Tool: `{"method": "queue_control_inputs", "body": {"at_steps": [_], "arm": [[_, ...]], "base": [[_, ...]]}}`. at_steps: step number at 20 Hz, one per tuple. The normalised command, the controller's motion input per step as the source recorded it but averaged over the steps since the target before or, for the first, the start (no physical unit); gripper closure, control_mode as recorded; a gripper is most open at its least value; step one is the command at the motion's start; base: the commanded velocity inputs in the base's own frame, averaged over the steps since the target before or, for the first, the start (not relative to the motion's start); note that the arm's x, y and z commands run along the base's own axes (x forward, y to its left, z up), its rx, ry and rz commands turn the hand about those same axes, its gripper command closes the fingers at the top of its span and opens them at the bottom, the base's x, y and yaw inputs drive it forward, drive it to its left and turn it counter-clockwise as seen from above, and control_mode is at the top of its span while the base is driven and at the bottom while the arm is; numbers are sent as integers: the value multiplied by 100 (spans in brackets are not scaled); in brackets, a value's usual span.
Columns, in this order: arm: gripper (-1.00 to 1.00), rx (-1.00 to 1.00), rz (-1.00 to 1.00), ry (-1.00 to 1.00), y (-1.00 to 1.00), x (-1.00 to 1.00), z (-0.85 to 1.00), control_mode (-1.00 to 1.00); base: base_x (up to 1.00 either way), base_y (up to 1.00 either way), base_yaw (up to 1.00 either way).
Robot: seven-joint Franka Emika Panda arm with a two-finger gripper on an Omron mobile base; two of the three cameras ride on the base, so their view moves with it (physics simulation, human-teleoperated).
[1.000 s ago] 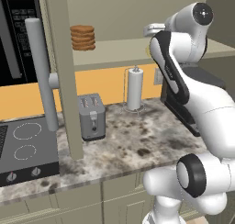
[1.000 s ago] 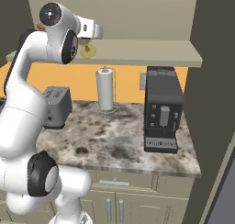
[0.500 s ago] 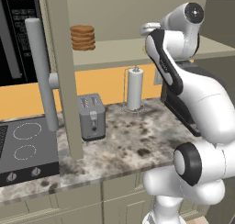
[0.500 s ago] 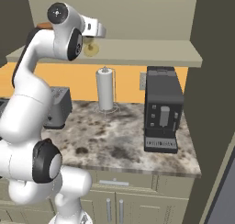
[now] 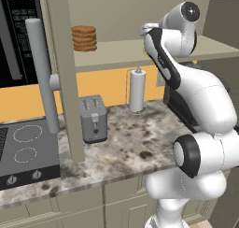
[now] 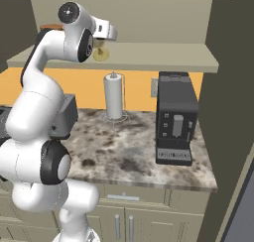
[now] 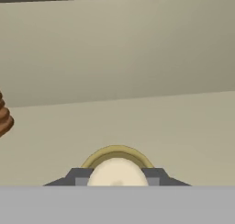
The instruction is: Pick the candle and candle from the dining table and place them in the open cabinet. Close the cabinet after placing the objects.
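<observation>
We see the end effector pinching the cream candle between its two dark fingertips, one on each side of the wax, with the brass-gold holder showing just behind. In the right base view the candle is held up at the level of the open cabinet shelf, over its front part. A stack of brown discs sits on the same shelf, to the left. Below, on the table, stand a paper-towel roll, a toaster and a coffee machine.
</observation>
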Motion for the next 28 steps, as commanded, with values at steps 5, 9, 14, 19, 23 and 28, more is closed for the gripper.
{"method": "queue_control_inputs", "body": {"at_steps": [5,9,14,19,23,28], "arm": [[100,0,0,0,0,28,-12,-100],[100,0,0,2,0,18,-34,-100],[100,0,0,1,0,8,-42,-100],[100,0,0,0,0,1,-38,-100],[-100,0,0,0,0,4,-38,-100],[-100,0,0,0,0,28,-12,-100]], "base": [[0,0,0],[0,0,0],[0,0,0],[0,0,0],[0,0,0],[0,0,0]]}}
